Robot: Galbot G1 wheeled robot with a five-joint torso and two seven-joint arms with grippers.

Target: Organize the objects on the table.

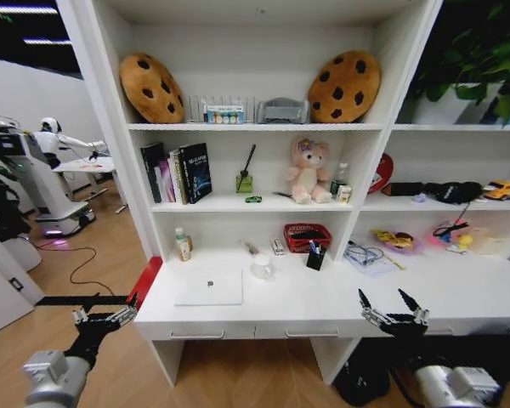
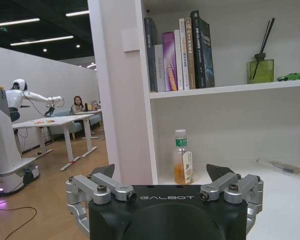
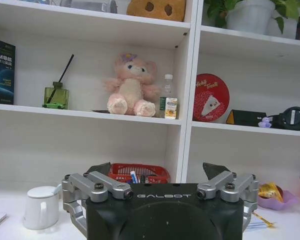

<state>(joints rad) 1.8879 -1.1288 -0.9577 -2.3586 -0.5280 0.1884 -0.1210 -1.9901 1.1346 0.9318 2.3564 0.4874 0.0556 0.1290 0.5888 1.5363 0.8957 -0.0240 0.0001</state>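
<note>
The silver laptop (image 1: 208, 287) lies closed on the white table (image 1: 323, 302). A green-labelled clear bottle (image 1: 183, 245) (image 2: 182, 157) stands at the desk's back left. Blue pens stick out of a black holder (image 1: 315, 255) beside a red basket (image 1: 307, 237) (image 3: 140, 173). The tiny green toy car (image 1: 253, 199) (image 2: 291, 76) (image 3: 54, 105) sits on the shelf above. A pen (image 2: 285, 167) lies on the desk. My left gripper (image 1: 102, 321) (image 2: 162, 172) hangs open off the desk's left front corner. My right gripper (image 1: 394, 310) (image 3: 157, 169) is open at the front edge, right of centre.
A white mug (image 1: 262, 267) (image 3: 41, 206) stands to the right of the laptop. Cables and yellow clutter (image 1: 397, 239) lie on the right of the desk. Books (image 1: 177, 172), a reed diffuser (image 1: 245, 180) and a pink bear (image 1: 309, 171) fill the shelf. Another robot (image 1: 30, 170) stands far left.
</note>
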